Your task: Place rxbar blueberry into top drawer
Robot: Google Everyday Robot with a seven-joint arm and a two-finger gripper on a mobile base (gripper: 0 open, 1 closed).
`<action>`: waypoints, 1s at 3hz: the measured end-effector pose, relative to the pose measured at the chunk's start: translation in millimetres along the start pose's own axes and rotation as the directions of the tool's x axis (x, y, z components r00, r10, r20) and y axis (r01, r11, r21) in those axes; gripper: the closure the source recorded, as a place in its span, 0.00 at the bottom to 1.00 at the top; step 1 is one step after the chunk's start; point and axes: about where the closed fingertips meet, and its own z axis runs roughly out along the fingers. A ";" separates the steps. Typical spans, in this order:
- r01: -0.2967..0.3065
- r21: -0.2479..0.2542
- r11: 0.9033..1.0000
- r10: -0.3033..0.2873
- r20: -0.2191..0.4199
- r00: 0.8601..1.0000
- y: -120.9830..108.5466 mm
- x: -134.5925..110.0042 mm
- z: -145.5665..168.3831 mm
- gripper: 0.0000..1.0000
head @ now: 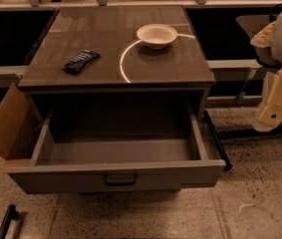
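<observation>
The rxbar blueberry [80,60] is a dark flat bar lying on the left front part of the cabinet top [170,66]. The top drawer [56,176] below it is pulled wide open; its inside shows nothing in it, and its front panel has a small dark pull handle [120,179]. My gripper [276,108] shows as a cream-coloured piece of the arm at the right edge of the view, beside the cabinet and well to the right of the bar and the drawer. It holds nothing that I can see.
A white bowl [156,35] stands on the back right of the cabinet top. A brown cardboard flap [6,126] leans at the drawer's left side. A black bar [215,141] runs along the floor right of the drawer. A dark handle-like object [6,222] lies at bottom left.
</observation>
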 end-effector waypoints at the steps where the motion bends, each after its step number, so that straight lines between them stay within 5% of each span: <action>1: 0.000 0.000 1.000 0.000 0.000 1.000 -0.1 -0.2 0.1 0.00; 2: 0.042 0.011 0.999 -0.042 0.059 0.997 -16.1 -25.1 8.6 0.00; 3: 0.114 0.009 0.993 -0.114 0.162 0.980 -45.6 -66.7 31.3 0.00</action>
